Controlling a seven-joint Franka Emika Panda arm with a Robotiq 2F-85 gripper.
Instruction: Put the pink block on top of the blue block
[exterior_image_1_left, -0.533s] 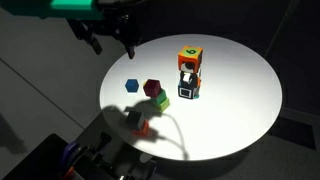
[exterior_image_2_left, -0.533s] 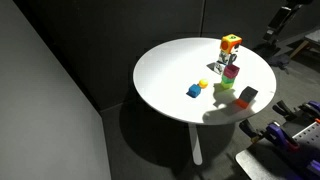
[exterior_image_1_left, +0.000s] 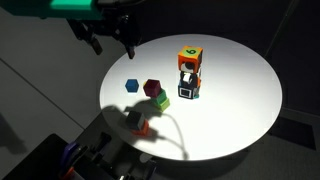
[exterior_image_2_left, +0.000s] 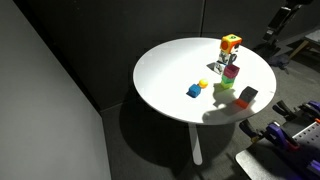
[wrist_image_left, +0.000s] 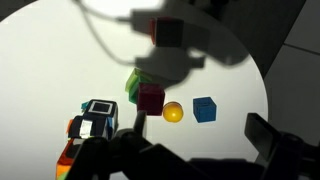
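The pink block (exterior_image_1_left: 152, 88) is a dark maroon cube lying on top of a green cube on the round white table (exterior_image_1_left: 235, 120). The blue block (exterior_image_1_left: 132, 86) lies apart from it, nearer the table's edge; it also shows in an exterior view (exterior_image_2_left: 193, 90). In the wrist view the pink block (wrist_image_left: 150, 98) is left of centre, then a yellow ball (wrist_image_left: 174, 112), then the blue block (wrist_image_left: 205, 109). My gripper (exterior_image_1_left: 112, 45) hangs open and empty high above the table's edge, with its jaws (wrist_image_left: 199, 130) spread wide.
A stack of cubes stands near the middle, with an orange cube (exterior_image_1_left: 190, 55) on top and a black-and-white patterned cube (exterior_image_1_left: 187, 88) at the bottom. An orange-red cube with a grey cube on top lies in the arm's shadow. Dark floor surrounds the table.
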